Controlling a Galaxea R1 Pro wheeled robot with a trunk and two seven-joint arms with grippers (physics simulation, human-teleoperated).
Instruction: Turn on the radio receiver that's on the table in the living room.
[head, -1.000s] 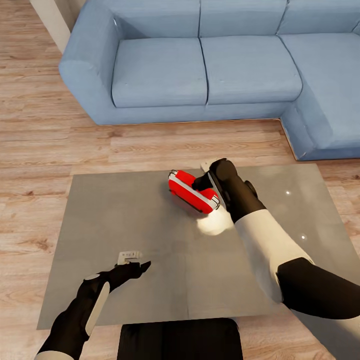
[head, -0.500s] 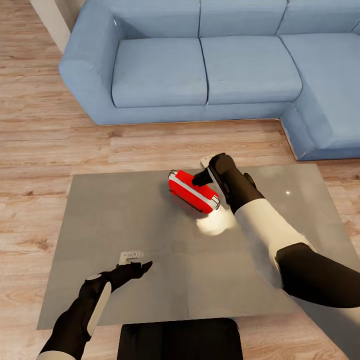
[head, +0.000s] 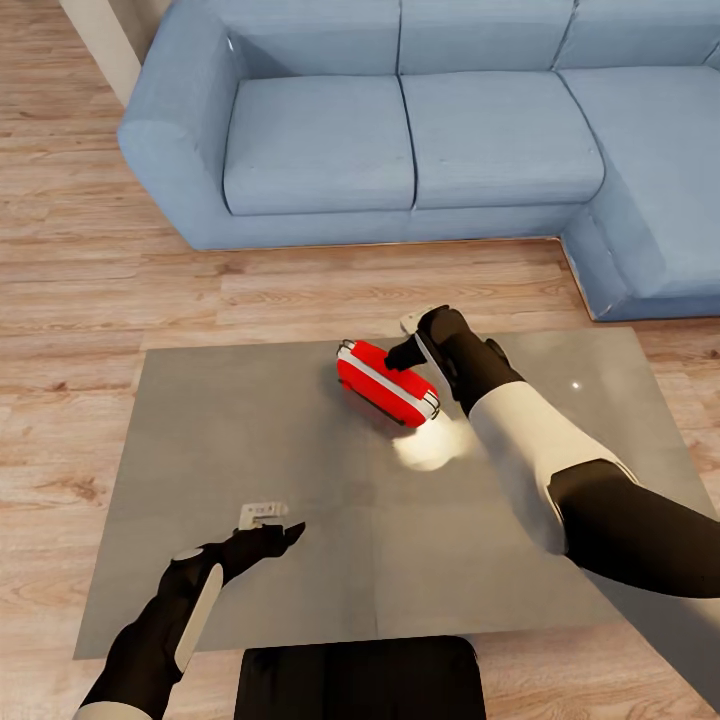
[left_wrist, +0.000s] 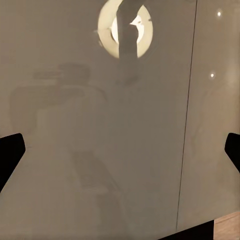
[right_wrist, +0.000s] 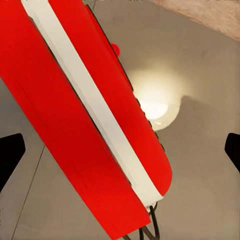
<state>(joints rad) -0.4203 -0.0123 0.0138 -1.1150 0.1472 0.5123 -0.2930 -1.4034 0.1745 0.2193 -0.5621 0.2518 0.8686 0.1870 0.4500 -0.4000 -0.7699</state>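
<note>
The red radio receiver (head: 385, 382) with its white band lies slanted on the glossy grey table (head: 250, 440), toward the far middle. My right gripper (head: 405, 340) hovers right at the radio's far right end, open; whether a finger touches it I cannot tell. In the right wrist view the radio (right_wrist: 95, 115) runs diagonally between the two spread fingertips, its wire handle at one end. My left gripper (head: 275, 525) hangs open over the table's near left part, well apart from the radio. In the left wrist view there is bare tabletop (left_wrist: 75, 125) between its fingertips.
A light-blue L-shaped sofa (head: 400, 130) stands beyond the table and wraps round at the right. Wooden floor (head: 70, 300) surrounds the table. A bright lamp reflection (head: 430, 445) sits on the tabletop beside the radio. My dark base (head: 360, 680) is at the table's near edge.
My right gripper has crept slightly toward the sofa along the radio's end, and the forearm has swung a little. The radio and the left arm have stayed put.
</note>
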